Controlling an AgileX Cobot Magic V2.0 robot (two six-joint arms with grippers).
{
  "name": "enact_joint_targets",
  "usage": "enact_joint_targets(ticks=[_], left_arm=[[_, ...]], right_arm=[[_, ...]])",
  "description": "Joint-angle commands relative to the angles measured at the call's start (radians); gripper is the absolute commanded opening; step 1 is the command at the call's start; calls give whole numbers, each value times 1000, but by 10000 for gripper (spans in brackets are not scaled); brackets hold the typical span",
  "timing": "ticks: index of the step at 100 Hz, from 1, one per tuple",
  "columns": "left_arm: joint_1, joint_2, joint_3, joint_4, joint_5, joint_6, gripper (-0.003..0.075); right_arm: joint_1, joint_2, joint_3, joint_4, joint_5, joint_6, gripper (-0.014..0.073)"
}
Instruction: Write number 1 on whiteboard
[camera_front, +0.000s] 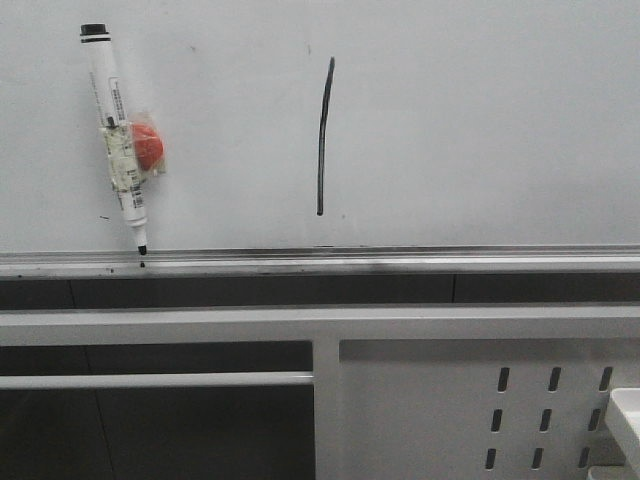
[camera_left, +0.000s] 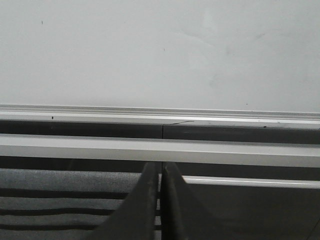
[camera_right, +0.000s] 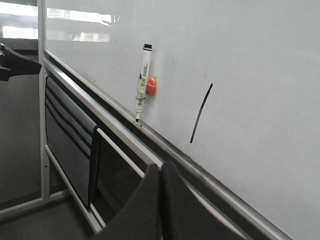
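right hand (camera_right: 160, 200) closed, number 1 (camera_front: 323, 135) on whiteboard (camera_front: 480, 120)

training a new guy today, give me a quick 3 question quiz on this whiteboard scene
1. True or false: the number 1 is already drawn on the whiteboard.
2. Where does the marker pen's tip rest?
A. on the silver ledge
B. in the left gripper
C. on the floor
3. Fill in: the blob taped to the pen is ____.

Key: 1 true. 2 A. 3 red. Both grippers, the right gripper too, have jaws shut and empty.
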Motion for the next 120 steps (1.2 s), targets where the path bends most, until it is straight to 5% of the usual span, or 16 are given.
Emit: enact_joint_targets(ticks=[1, 24, 39, 79, 98, 120], left_arm=[[-6, -23, 35, 0, -52, -3, -20], [-6, -23, 35, 0, -52, -3, -20], [-6, -23, 33, 0, -54, -3, -20], [-6, -23, 33, 0, -54, -3, -20], [-6, -23, 33, 0, -54, -3, -20], [-6, -23, 33, 0, -54, -3, -20]], right_arm=[[-6, 12, -4, 24, -112, 2, -69], [-55, 12, 184, 50, -390, 276, -69], [-178, 7, 178, 50, -212, 276, -69], [-735, -68, 178, -61, 14, 228, -69], [-865, -68, 178, -61, 93, 214, -69], [-876, -68, 178, -51, 98, 218, -69]])
